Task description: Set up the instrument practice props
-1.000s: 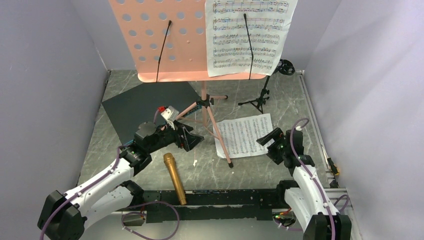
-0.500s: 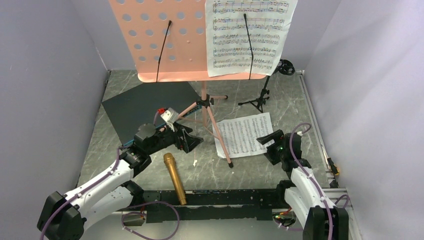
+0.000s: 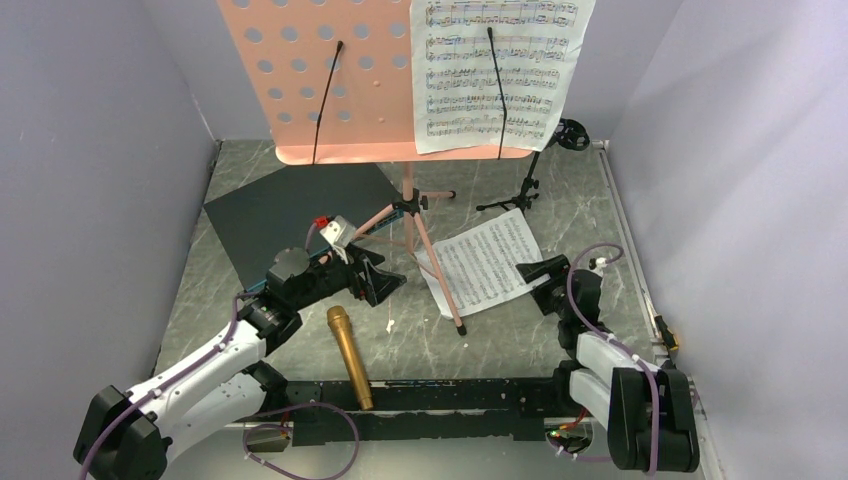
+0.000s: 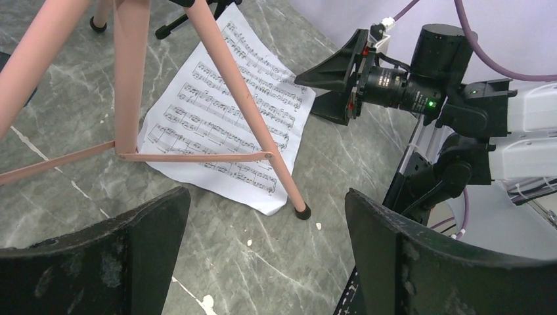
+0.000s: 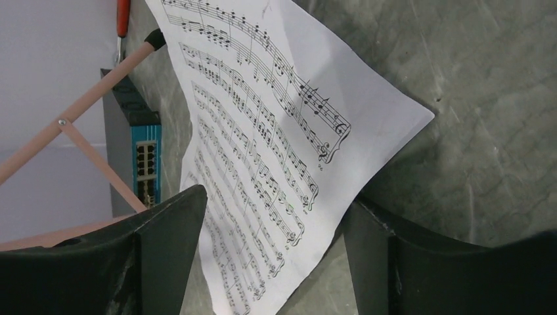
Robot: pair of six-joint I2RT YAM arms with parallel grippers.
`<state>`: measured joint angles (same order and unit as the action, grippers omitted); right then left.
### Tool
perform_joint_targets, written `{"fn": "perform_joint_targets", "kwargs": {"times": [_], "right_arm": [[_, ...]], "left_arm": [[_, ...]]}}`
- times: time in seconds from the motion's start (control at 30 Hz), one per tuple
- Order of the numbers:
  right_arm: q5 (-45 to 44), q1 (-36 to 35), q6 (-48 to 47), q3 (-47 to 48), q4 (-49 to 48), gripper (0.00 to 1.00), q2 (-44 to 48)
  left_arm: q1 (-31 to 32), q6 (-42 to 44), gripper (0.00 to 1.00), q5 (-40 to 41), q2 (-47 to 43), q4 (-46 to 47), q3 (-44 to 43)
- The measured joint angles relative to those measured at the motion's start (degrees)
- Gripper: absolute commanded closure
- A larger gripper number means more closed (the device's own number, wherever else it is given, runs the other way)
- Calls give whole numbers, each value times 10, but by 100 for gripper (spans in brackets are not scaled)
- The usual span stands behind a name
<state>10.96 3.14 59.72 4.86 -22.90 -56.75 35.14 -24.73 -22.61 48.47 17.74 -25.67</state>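
White sheet-music page between spread fingers of right tool

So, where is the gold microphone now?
In the top view, the gold microphone lies flat on the table, left of centre, near the left gripper, its tail reaching the base rail.

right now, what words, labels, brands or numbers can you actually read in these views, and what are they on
No word, brand or number is legible in any view.
Loose sheet-music page: staves and notes only, no lettering shows.
Second sheet-music page, on the pink music stand: notation only, any lettering too small to read.
Gold microphone: no label visible.
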Motion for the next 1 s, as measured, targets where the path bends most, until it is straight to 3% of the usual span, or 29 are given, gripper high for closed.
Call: {"fn": "perform_joint_targets", "kwargs": {"times": [0.33,0.63,0.9,1.0], "right_arm": [[43,1,-62,-9,-151,47,-42],[87,1,-82,0,-267,42,-169],[121,0,-64,23,-401,45,-321],[128,0,-51,39,-440,52,-366]], "left_arm": [[0,0,7,0,6,1,0],[0,0,7,0,17,3,0],[0,2,7,0,19,2,0],[0,2,7,0,19,2,0]]}}
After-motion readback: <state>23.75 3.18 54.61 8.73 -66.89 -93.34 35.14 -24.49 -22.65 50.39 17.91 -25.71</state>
